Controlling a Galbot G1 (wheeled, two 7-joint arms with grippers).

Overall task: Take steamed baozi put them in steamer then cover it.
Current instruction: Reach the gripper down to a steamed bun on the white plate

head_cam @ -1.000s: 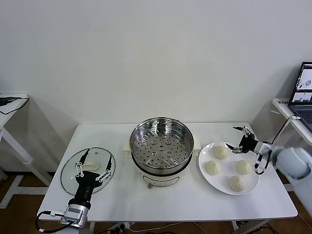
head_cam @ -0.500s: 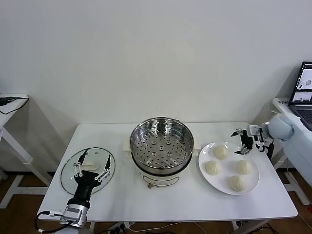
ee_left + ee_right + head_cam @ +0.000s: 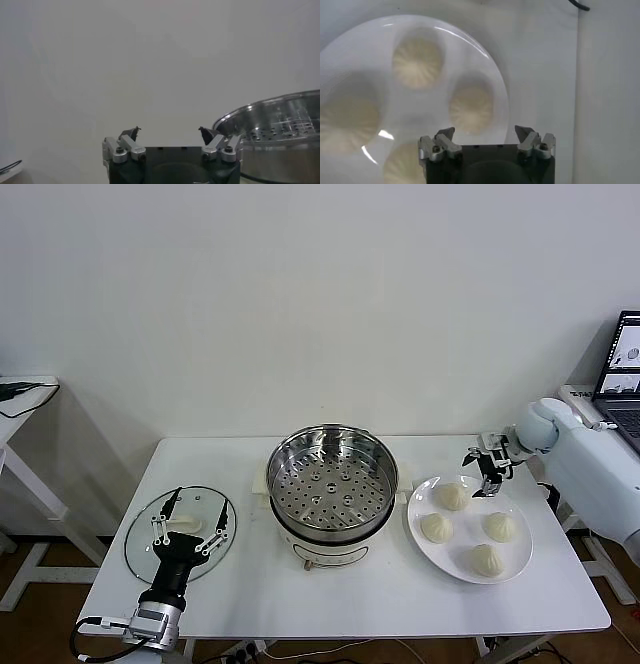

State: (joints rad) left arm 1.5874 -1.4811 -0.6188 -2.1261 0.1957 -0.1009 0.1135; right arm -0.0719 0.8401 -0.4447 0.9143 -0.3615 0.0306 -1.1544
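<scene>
1. at the table's right end, four baozi (image 3: pixel 452 496) lie on a white plate (image 3: pixel 423 502), apart from one another so each can be gripped singly.
2. right gripper (image 3: pixel 482 469) hovers above the plate's far edge with jaws spread and empty, apparently lining up on the nearest bun.
3. steamer (image 3: pixel 332 480) stands at the table's centre, uncovered, its perforated tray bare and ready for loading.
4. cover (image 3: pixel 181 533) lies flat near the left end, clear of the steamer.
5. left gripper (image 3: pixel 190 525) waits over the cover with jaws spread, holding nothing.
6. table (image 3: pixel 260 594) is white, set against a plain white wall; a laptop (image 3: pixel 625 379) sits on a side stand to the right.
</scene>
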